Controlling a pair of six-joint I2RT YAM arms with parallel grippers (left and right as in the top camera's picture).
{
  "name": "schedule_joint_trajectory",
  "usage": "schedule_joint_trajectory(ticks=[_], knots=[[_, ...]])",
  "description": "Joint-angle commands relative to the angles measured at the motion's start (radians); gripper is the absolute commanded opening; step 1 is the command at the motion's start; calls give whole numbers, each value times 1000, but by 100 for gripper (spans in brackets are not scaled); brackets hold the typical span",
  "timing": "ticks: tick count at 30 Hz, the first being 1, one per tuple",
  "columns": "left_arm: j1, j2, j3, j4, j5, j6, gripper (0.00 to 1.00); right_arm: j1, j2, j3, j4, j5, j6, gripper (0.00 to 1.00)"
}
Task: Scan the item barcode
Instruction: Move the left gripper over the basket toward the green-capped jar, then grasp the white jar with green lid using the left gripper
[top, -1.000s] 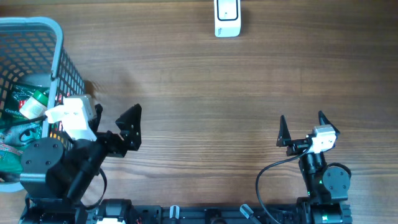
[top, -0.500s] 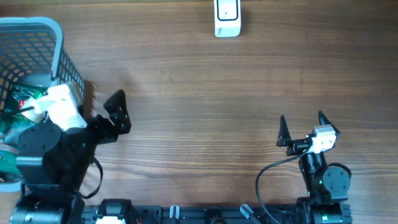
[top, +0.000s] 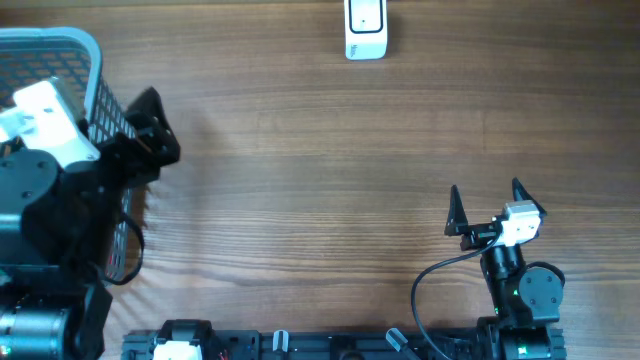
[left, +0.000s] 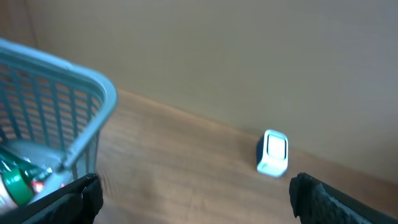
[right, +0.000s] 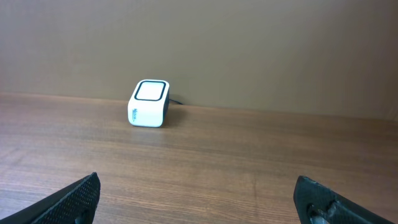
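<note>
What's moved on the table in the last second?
The left gripper swung forward and leftward from beside the basket, and is now by its right rim, still open and empty. Nothing was grasped or released. The open right gripper, the scanner and the basket stayed put.

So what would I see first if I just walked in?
The blue-grey mesh basket at the far left of the table, with the left gripper open beside its right wall. Then the little white scanner alone at the far edge, and the right gripper open near the front right.
</note>
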Motion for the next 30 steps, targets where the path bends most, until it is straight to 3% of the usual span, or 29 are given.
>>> schedule_joint_trajectory(ticks=[1, 3, 6, 11, 15, 18, 26, 30], knots=[[7, 43, 51, -21, -215, -74, 100, 5, -5, -1, 2, 2, -12, 100], [35, 77, 51, -52, -294, -133, 100, 5, -5, -1, 2, 2, -12, 100], [148, 145, 51, -86, -284, -200, 100, 5, -5, -1, 2, 2, -12, 100], [487, 315, 51, -117, -21, -246, 100, 5, -5, -1, 2, 2, -13, 100], [668, 404, 51, -109, 101, -245, 100, 5, -5, -1, 2, 2, -12, 100], [740, 477, 51, -97, 101, -217, 100, 5, -5, -1, 2, 2, -12, 100], [771, 771, 51, -91, 138, 58, 100, 5, -5, -1, 2, 2, -12, 100], [771, 869, 51, -75, 131, 76, 100, 5, -5, -1, 2, 2, -12, 100]])
